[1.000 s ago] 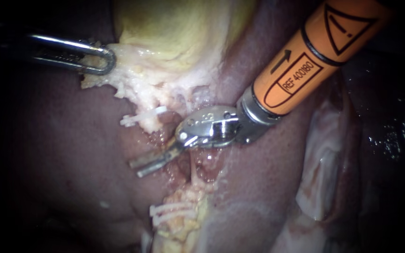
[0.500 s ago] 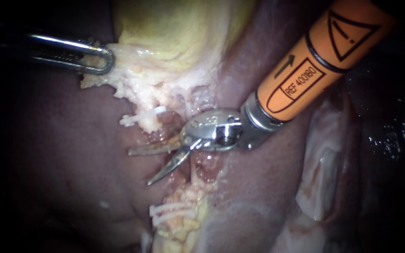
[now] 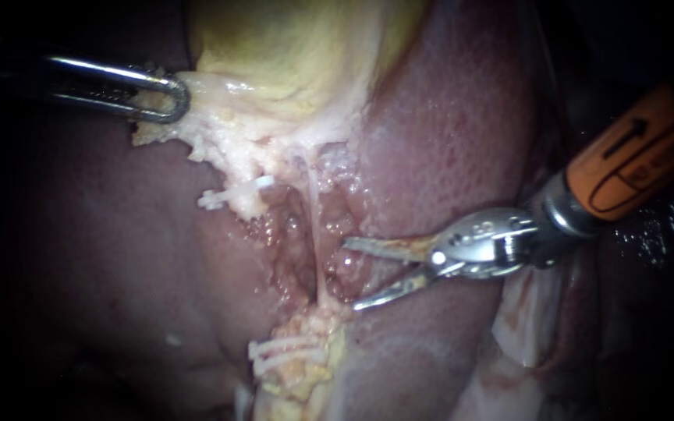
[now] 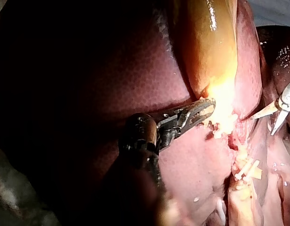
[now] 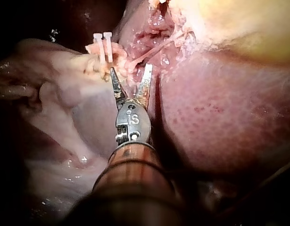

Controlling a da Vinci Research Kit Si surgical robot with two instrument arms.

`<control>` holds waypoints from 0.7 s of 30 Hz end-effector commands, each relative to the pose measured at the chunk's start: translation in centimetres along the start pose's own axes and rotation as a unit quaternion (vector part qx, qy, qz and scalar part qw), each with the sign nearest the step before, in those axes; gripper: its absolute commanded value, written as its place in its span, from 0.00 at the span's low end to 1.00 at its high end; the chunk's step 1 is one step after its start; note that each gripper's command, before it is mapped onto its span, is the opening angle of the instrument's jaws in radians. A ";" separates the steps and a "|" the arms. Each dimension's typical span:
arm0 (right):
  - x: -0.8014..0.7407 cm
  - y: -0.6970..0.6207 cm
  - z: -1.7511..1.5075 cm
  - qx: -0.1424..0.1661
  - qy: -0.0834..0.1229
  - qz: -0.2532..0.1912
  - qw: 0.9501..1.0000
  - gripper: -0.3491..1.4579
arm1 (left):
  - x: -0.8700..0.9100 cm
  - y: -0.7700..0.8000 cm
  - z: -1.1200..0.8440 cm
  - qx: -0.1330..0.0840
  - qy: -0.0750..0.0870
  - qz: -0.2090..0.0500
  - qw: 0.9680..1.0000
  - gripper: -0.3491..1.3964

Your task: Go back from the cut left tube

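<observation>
2 pale, ragged stumps of the cut left tube lie apart on the liver in the endoscope view, 1 clip above, 2 below. The right instrument has its jaws spread just beside them, and the left instrument pinches the gallbladder. Left wrist view: jaws clamped on pale gallbladder tissue. Right wrist view: 2 clips ahead of the spread jaws.

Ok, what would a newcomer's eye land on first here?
The orange-shafted right instrument, spread open and empty beside the raw bed on the liver. Above it, the yellow gallbladder, its pale tissue edge clamped by the left instrument. White clips sit above and below the raw bed.
</observation>
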 end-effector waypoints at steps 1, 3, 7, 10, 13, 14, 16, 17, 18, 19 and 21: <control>-0.03 0.02 -0.06 -0.006 -0.012 -0.008 1.000 0.99 | 0.00 0.00 0.00 0.000 0.000 0.000 1.000 0.00; -0.07 0.08 -0.16 -0.019 -0.028 -0.013 0.999 0.99 | 0.00 0.00 0.00 0.000 0.000 0.000 1.000 0.00; -0.10 0.19 -0.35 -0.048 -0.040 -0.018 0.998 0.99 | 0.00 0.00 0.01 0.001 0.000 0.000 1.000 0.00; -0.11 0.22 -0.42 -0.062 -0.048 -0.011 0.997 0.99 | -0.02 -0.01 0.03 0.002 0.001 0.001 1.000 0.00; -0.11 0.22 -0.43 -0.064 -0.052 -0.007 0.997 0.99 | -0.06 -0.05 0.08 0.003 0.001 0.002 1.000 0.00; -0.11 0.22 -0.42 -0.061 -0.052 -0.005 0.997 0.99 | -0.09 -0.07 0.11 0.004 0.002 0.003 1.000 0.00; -0.11 0.23 -0.42 -0.049 -0.049 -0.003 0.998 0.99 | -0.13 -0.12 0.17 0.005 0.002 0.005 1.000 0.00; -0.12 0.23 -0.43 -0.044 -0.048 0.000 0.998 0.99 | -0.16 -0.16 0.22 0.008 0.004 0.006 1.000 0.00; -0.12 0.23 -0.43 -0.043 -0.048 0.000 0.998 0.99 | -0.19 -0.18 0.25 0.007 0.003 0.007 1.000 0.00; -0.12 0.23 -0.43 -0.043 -0.047 0.000 0.998 0.99 | -0.22 -0.21 0.29 0.007 0.003 0.008 1.000 0.00; -0.12 0.23 -0.43 -0.043 -0.047 0.000 0.998 0.99 | -0.27 -0.26 0.38 0.005 0.003 0.010 1.000 0.00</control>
